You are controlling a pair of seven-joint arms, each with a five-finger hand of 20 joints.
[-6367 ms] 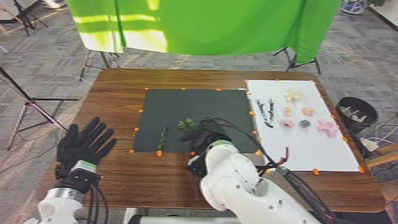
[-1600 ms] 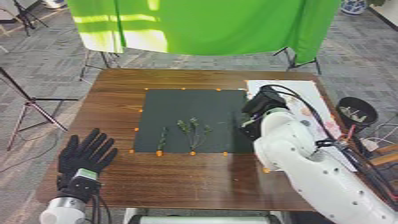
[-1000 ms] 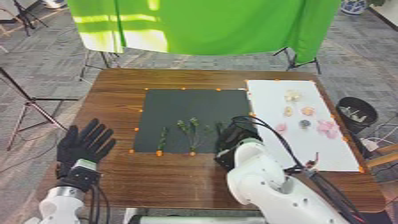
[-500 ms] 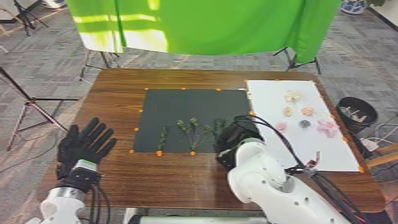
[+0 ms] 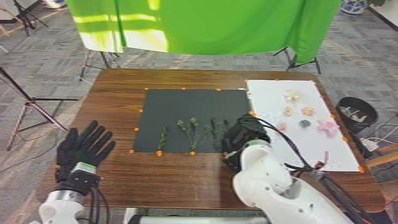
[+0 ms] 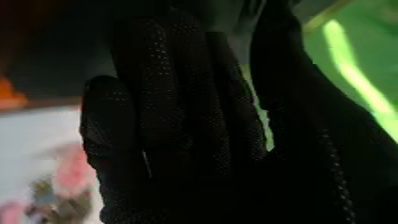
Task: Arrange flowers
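In the head view my right hand point(image 5: 244, 137) is over the black sheet's near right part, with curled fingers; the right wrist view shows the same hand point(image 6: 178, 110) with its thumb apart. A thin green stem point(image 5: 163, 139) and a branched sprig point(image 5: 192, 132) lie on the black sheet point(image 5: 191, 102). Darker sprigs point(image 5: 213, 131) lie between them and my right hand. On the white sheet point(image 5: 311, 155) are a cream flower point(image 5: 293, 95), a peach one point(image 5: 308, 111), a grey-blue one point(image 5: 305, 123) and a pink one point(image 5: 328, 128). My left hand point(image 5: 82, 152) is open at the table's left.
Orange markers line both sheets on the brown table point(image 5: 169, 182). A black bin point(image 5: 357, 111) stands beyond the right edge. Behind the table hangs a green cloth point(image 5: 204, 25). Cables run along my right arm across the white sheet.
My right hand has come from the white sheet's left side to the black sheet, then shifted slightly right. Two dark sprigs have left the white sheet; darker sprigs now show on the black one.
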